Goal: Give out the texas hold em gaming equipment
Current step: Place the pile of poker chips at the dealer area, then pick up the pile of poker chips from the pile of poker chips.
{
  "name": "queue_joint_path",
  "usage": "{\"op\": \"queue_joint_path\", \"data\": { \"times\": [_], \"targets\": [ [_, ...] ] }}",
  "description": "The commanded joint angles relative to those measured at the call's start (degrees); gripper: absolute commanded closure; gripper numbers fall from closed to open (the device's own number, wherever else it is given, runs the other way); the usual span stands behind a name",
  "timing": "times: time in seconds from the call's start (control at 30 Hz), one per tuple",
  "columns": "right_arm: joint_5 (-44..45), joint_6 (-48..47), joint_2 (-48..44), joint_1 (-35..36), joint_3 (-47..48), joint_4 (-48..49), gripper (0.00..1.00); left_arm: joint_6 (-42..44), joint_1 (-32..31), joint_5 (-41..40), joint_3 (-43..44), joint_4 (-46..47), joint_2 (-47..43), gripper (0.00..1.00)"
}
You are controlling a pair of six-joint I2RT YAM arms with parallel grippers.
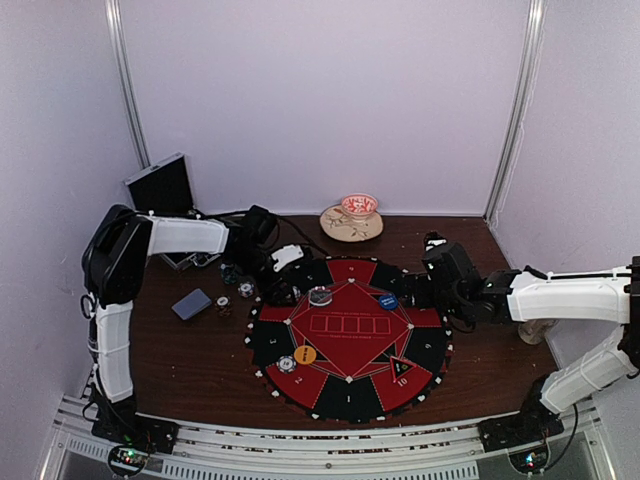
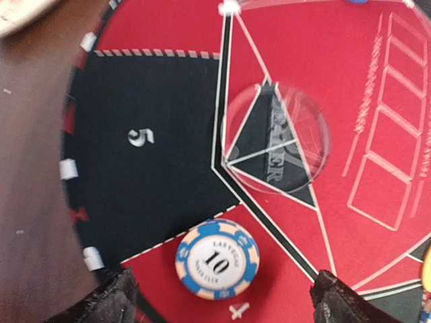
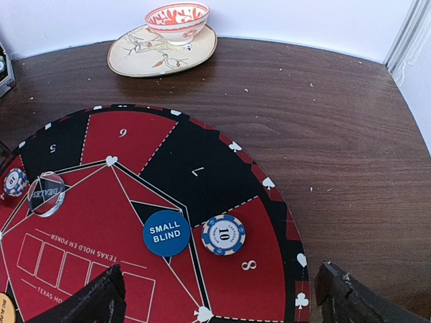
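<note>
Top view: cards (image 1: 191, 304) lie left of the mat (image 1: 350, 340), unseen elsewhere.
Left wrist: left gripper (image 2: 225, 306) apart, empty; chip (image 2: 217, 259) on the mat, untouched.
Right wrist: right gripper (image 3: 219, 296) wide, empty; second chip (image 3: 223, 235) on the mat beside blue disc (image 3: 166, 233).

The desk (image 3: 323, 101) was dark wood, faintly glossy. The mat (image 3: 195, 168) looked matt, like felt. The chip (image 2: 217, 259) seemed smooth plastic, the dealer disc (image 2: 276, 138) clear and glossy, the bowl (image 3: 176, 20) glazed. My fingers (image 3: 350, 296) were matt black.

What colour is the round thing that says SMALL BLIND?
The SMALL BLIND disc is blue with white letters, clearest in the right wrist view.
</note>
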Motion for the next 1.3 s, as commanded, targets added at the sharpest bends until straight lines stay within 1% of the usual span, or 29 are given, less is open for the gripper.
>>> {"op": "queue_joint_path", "data": {
  "times": [0.0, 0.07, 0.23, 0.4, 0.57, 0.7, 0.83, 0.97, 1.17, 1.27],
  "targets": [
    [0.91, -0.27, -0.35, 0.51, 1.46, -0.25, 0.00, -0.30, 0.60, -0.44, -1.38, 0.83, -7.38, 0.04],
    [0.85, -0.24, -0.50, 0.49, 1.49, -0.33, 0.00, -0.26, 0.99, -0.75, -2.44, 0.51, -10.12, 0.02],
    [0.39, -0.57, -1.20, 0.73, 1.53, -0.56, 0.00, -1.43, 3.42, -2.90, -7.64, 1.55, -18.16, 0.02],
    [-0.65, 0.34, -2.29, 1.13, 1.41, -0.61, 0.00, -2.24, 7.96, -4.80, -14.90, 3.71, -26.75, 0.02],
    [-3.95, 1.46, -3.13, 2.83, 3.57, -4.09, 0.00, -1.87, 13.35, -4.80, -23.08, 4.94, -34.79, 0.02],
    [-2.88, 1.27, -4.06, 5.11, 3.30, -4.60, 0.00, -1.10, 14.81, -6.22, -27.82, 6.90, -38.49, 0.02],
    [-1.77, 1.18, -4.28, 5.92, 0.29, 0.46, 0.00, -1.39, 15.13, -6.29, -31.16, 9.99, -38.73, 0.02],
    [-0.75, 1.23, -3.50, 8.25, 0.67, -0.11, 0.00, -0.65, 15.77, -7.20, -30.40, 9.49, -37.28, 0.02],
    [0.30, 0.85, -3.97, 8.79, -0.29, 0.41, 0.00, 2.72, 15.95, -7.26, -21.72, 3.32, -34.78, 0.02],
    [0.22, 1.07, -4.37, 8.99, -0.97, 0.88, 0.00, 4.07, 16.29, -4.91, -20.42, 1.98, -34.47, 0.02]
  ]
}}
